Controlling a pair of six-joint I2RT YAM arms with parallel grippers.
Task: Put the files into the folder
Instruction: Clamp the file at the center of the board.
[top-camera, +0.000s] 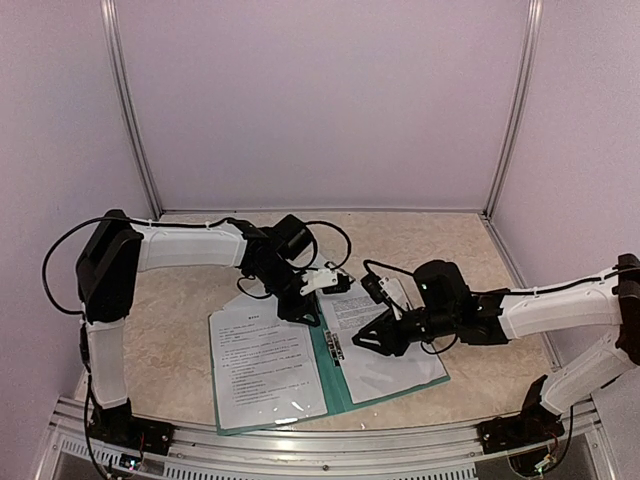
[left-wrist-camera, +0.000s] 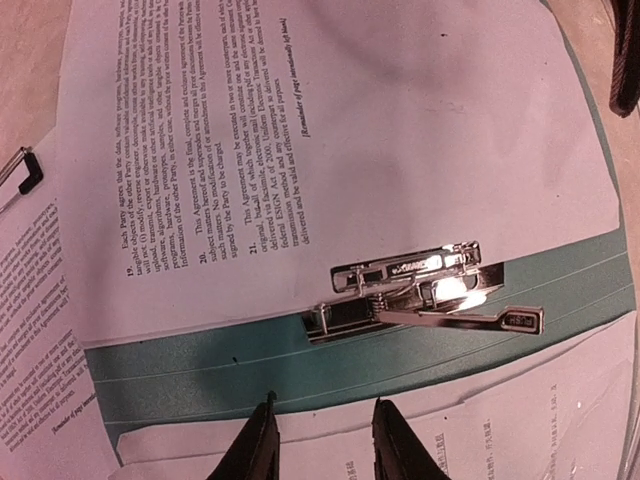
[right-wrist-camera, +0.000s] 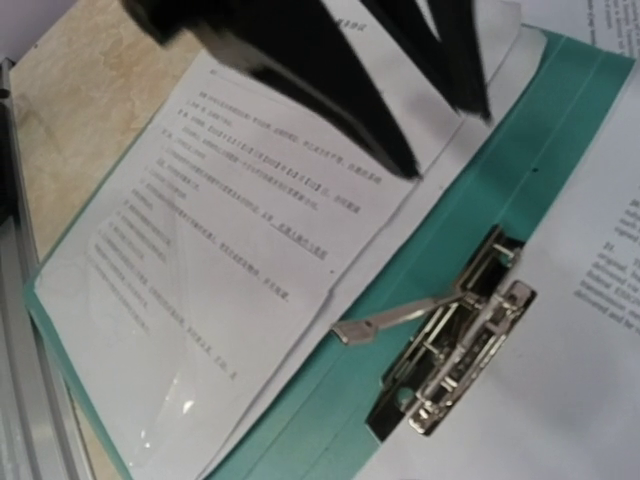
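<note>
The teal folder (top-camera: 334, 385) lies open on the table, with printed white files on its left half (top-camera: 265, 365) and on its right half (top-camera: 390, 350). A metal clip (left-wrist-camera: 405, 288) at the spine pins the right sheet (left-wrist-camera: 380, 130), and its lever (right-wrist-camera: 400, 318) sticks out over the teal card (right-wrist-camera: 330, 420). My left gripper (left-wrist-camera: 324, 400) hovers open and empty over the spine's far end (left-wrist-camera: 200, 370), tips at the left sheet's edge. Its fingers (right-wrist-camera: 330, 90) show in the right wrist view. My right gripper (top-camera: 365, 342) hangs low over the right sheet beside the clip. Its jaws are part open.
The folder's near edge lies close to the aluminium rail (right-wrist-camera: 15, 330) at the table's front. A small black clip end (left-wrist-camera: 30, 172) pokes out beside the sheets behind the folder. Cables (top-camera: 330, 235) loop over the marble-patterned table behind the left wrist. Walls close in on three sides.
</note>
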